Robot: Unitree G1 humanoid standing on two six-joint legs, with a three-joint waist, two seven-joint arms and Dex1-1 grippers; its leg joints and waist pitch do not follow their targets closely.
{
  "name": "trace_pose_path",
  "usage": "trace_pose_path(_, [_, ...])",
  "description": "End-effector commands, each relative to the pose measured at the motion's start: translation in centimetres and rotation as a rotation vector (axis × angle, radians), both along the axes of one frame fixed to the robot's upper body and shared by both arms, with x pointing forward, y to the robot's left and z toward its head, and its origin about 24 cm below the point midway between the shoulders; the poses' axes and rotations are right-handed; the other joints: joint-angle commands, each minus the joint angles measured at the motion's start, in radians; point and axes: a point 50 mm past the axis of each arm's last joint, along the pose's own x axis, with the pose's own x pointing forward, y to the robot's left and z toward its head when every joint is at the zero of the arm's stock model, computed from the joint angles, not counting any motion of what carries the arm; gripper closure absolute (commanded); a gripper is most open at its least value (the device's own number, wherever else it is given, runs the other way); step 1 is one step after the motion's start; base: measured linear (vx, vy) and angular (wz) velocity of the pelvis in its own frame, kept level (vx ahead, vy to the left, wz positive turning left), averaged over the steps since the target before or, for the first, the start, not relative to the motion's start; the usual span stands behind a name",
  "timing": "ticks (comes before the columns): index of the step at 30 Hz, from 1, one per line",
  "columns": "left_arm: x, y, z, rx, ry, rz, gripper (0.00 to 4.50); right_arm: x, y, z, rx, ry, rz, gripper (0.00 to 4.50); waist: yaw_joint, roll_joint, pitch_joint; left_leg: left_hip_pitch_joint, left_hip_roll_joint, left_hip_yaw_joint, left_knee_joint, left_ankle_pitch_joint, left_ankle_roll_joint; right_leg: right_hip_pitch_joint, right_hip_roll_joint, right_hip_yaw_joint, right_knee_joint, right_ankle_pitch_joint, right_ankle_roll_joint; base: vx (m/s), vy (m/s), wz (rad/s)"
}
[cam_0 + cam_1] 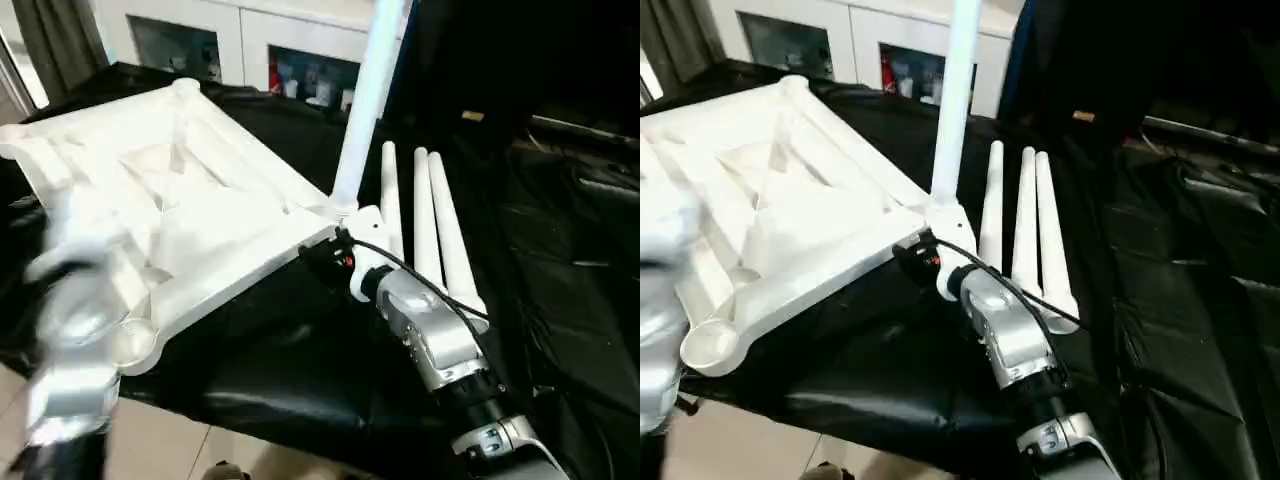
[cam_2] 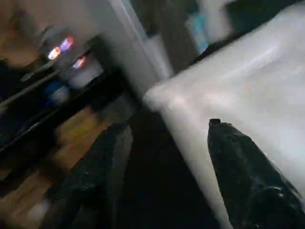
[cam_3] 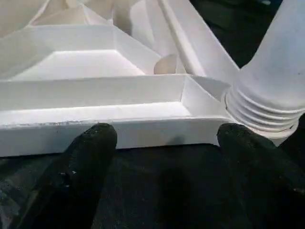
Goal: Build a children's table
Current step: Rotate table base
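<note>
Trouble for us lies at the standing leg: our right gripper, jaws wide and empty, sits just beside the tabletop edge and could knock it askew. Our left gripper hangs parted and empty by the tabletop's left side.

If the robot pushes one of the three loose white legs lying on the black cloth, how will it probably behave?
The loose legs are round and tapered, so one would likely roll, curving toward its thin end. They look like hollow plastic, probably light and stiff. The black cloth is wrinkled, which may slow the rolling.
</note>
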Motion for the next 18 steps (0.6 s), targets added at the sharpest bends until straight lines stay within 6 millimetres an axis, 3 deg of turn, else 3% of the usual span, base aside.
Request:
trace_pose_path(1, [-0.4, 0.3, 0.1, 0.014, 0.009, 0.039, 1.30, 0.1, -0.2, 0.1, -0.018, -0.004, -0.009, 0.69, -0.001, 0.028, -0.054, 0.010, 0.010, -0.001, -0.071, -0.244, -0.010, 0.038, -0.044, 0.027, -0.064, -0.111, -0.132, 0.000, 0.000, 0.00])
trace_pose_path(3, [-0.9, 0.8, -0.5, -0.002, 0.038, 0.064, 1.30, 0.1, -0.3, 0.1, -0.018, -0.004, -0.011, 0.69, 0.003, 0.029, -0.054, 0.014, 0.011, -0.002, -0.072, -0.272, -0.012, 0.035, -0.045, 0.028, -0.068, -0.145, -0.128, 0.000, 0.000, 0.00])
trace_pose_path(4, [-1.4, 1.3, -1.2, -0.020, 0.079, 0.080, 1.30, 0.0, -0.4, 0.1, -0.020, -0.005, -0.016, 0.69, 0.004, 0.036, -0.052, 0.015, 0.011, -0.004, -0.074, -0.290, -0.017, 0.032, -0.044, 0.028, -0.070, -0.160, -0.125, 0.000, 0.000, 0.00])
trace_pose_path(5, [-1.6, 1.3, -2.1, -0.048, 0.133, 0.072, 1.30, -0.1, -0.6, 0.0, -0.021, -0.004, -0.020, 0.69, 0.001, 0.033, -0.051, 0.014, 0.010, -0.003, -0.074, -0.297, -0.017, 0.032, -0.043, 0.028, -0.071, -0.162, -0.123, 0.000, 0.000, 0.00])
trace_pose_path(8, [-1.8, 1.1, -2.9, -0.085, 0.187, 0.058, 1.30, -0.2, -0.7, 0.0, -0.023, -0.002, -0.024, 0.69, 0.000, 0.037, -0.053, 0.013, 0.009, -0.004, -0.074, -0.303, -0.023, 0.033, -0.044, 0.028, -0.071, -0.160, -0.121, 0.000, 0.000, 0.00])
trace_pose_path(12, [-1.9, -0.3, -4.8, -0.206, 0.309, -0.014, 1.30, -0.3, -1.1, 0.0, -0.029, -0.003, -0.034, 0.69, 0.000, 0.043, -0.057, 0.014, 0.009, -0.005, -0.072, -0.290, -0.027, 0.035, -0.043, 0.029, -0.066, -0.120, -0.134, 0.000, 0.000, 0.00])
trace_pose_path(13, [-1.9, -0.3, -4.8, -0.206, 0.309, -0.014, 1.30, -0.3, -1.1, 0.0, -0.029, -0.003, -0.034, 0.69, 0.000, 0.040, -0.055, 0.013, 0.009, -0.004, -0.073, -0.294, -0.026, 0.035, -0.043, 0.028, -0.068, -0.122, -0.136, 0.000, 0.000, 0.00])
trace_pose_path(15, [-1.8, -1.4, -5.5, -0.275, 0.348, -0.072, 1.30, -0.4, -1.3, 0.0, -0.031, -0.005, -0.040, 0.69, 0.000, 0.040, -0.057, 0.013, 0.009, -0.003, -0.070, -0.278, -0.024, 0.037, -0.044, 0.028, -0.066, -0.102, -0.138, 0.000, 0.000, 0.00])
trace_pose_path(16, [-1.3, -3.1, -5.9, -0.365, 0.363, -0.159, 1.30, -0.4, -1.6, 0.1, -0.034, -0.008, -0.045, 0.69, 0.000, 0.040, -0.058, 0.015, 0.009, -0.002, -0.069, -0.270, -0.026, 0.037, -0.044, 0.029, -0.065, -0.094, -0.144, 0.000, 0.000, 0.00])
trace_pose_path(18, [-0.9, -3.9, -6.0, -0.398, 0.365, -0.199, 1.30, -0.4, -1.7, 0.1, -0.035, -0.009, -0.047, 0.69, 0.002, 0.038, -0.058, 0.017, 0.010, 0.000, -0.069, -0.272, -0.024, 0.036, -0.042, 0.029, -0.067, -0.088, -0.148, 0.000, 0.000, 0.00])
